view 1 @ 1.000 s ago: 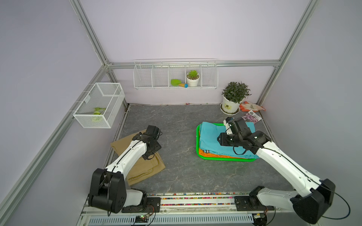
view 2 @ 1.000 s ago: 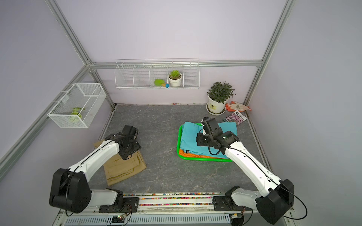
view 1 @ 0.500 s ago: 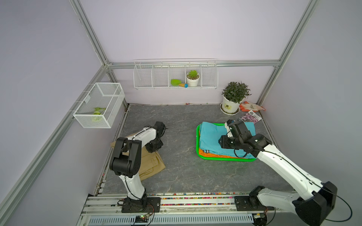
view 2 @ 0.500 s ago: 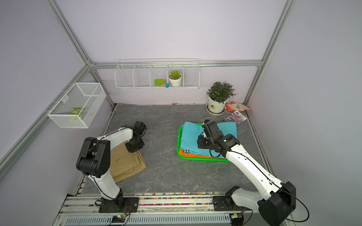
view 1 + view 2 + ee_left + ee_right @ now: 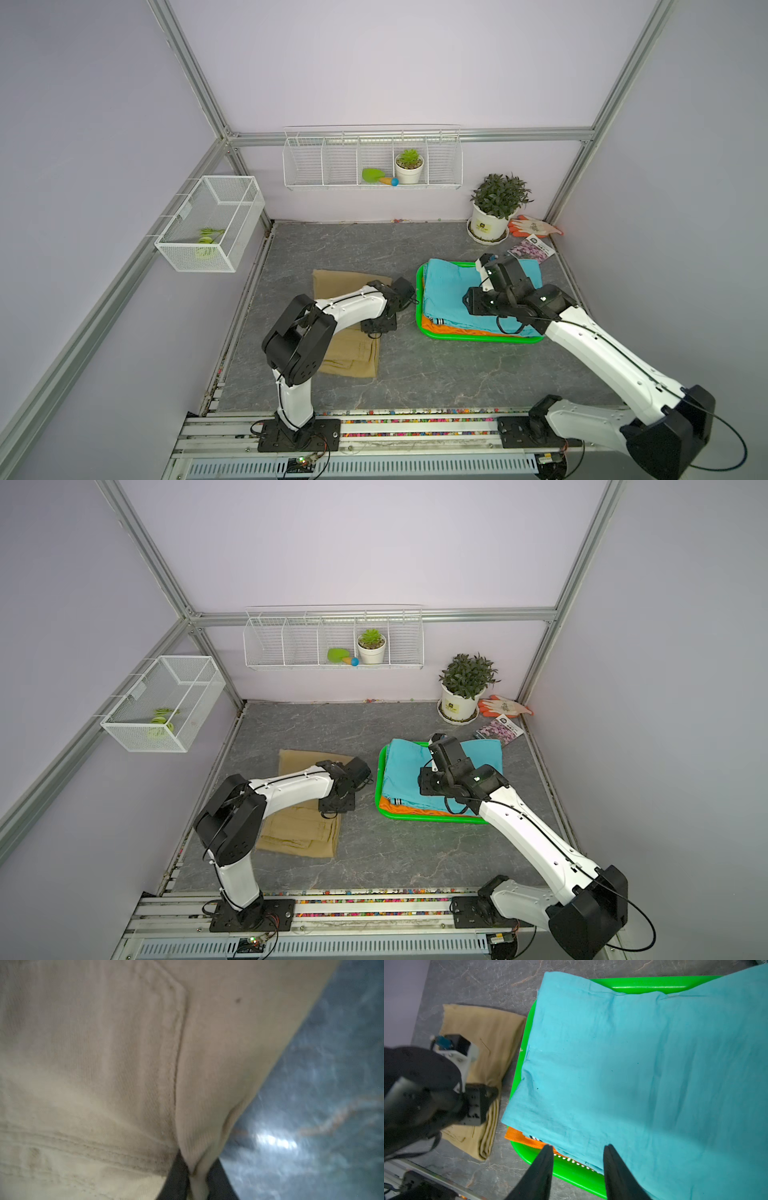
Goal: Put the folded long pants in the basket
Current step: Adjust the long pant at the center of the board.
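Three pairs of pants look like they are in the green basket [image 5: 432,817] already. The teal pants [image 5: 444,291] lie on top. They are big and hang over the back rim a bit. Under them I see an edge of the orange pants [image 5: 521,1136]. A tiny bit of black-and-white stripes [image 5: 534,1137] peeks out between those two. I think that is the waistband of the lilac pants, but the rest of that pair is hidden.

One pair is not in yet. The tan pants [image 5: 353,353] lie on the gray tabletop [image 5: 415,374], just beside the basket on its left side. So most of the job looks done, and this last pair is what is left.

My left tool [image 5: 197,1157] is down on the tan pants, at the edge nearest the basket. Its two black fingers are closed on a little fold of the tan cloth. I cannot tell if the cloth is off the tabletop at all. Most of it lies flat.

My right tool [image 5: 578,1147] hangs over the front of the basket, above the teal pants. Its fingers stand apart and hold nothing.

Next, I think the tan pants must be lifted, carried over the rim and laid on the pile.
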